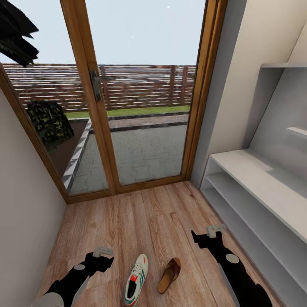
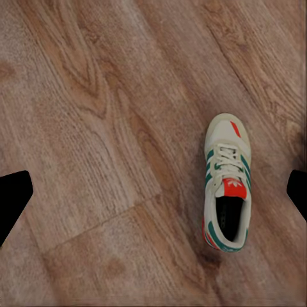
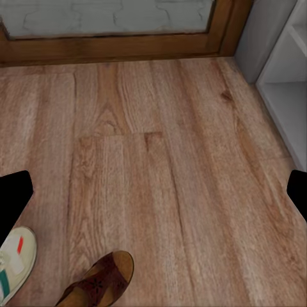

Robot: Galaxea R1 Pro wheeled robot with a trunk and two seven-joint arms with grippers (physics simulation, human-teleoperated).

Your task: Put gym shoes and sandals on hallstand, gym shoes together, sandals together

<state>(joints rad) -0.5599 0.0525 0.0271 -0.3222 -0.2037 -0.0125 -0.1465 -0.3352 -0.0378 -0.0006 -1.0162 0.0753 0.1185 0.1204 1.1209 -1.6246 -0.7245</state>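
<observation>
Where the wood-plank corridor floor [image 1: 140, 217] runs up to the glazed door [image 1: 140, 98], the following items are recorded.

Gym shoe [image 1: 136, 280]: one, cream-white with green stripes and red-orange patches, lying flat on the floor between the two arms, toe toward the door. Also seen from the left wrist camera [image 2: 228, 182], upright on its sole, laces and red tongue patch visible.

Sandal [image 1: 169, 275]: one, brown with a tan insole, on the floor just beside the gym shoe on its right, not touching it. The right wrist camera catches its front part [image 3: 99, 281] near the shoe's toe [image 3: 16, 262].

Hallstand [image 1: 260, 196]: white, two open shelf levels, pale back panel, floating shelf above; stands along the right wall. Both visible levels hold no footwear. A corner of it appears in the right wrist view [image 3: 288, 83].

Left gripper [image 1: 103, 252]: hovering over bare floor, left of the gym shoe; jaws spread wide, holding nothing.

Right gripper [image 1: 215, 230]: hovering over the floor between sandal and hallstand; jaws likewise wide apart, nothing held.
</observation>
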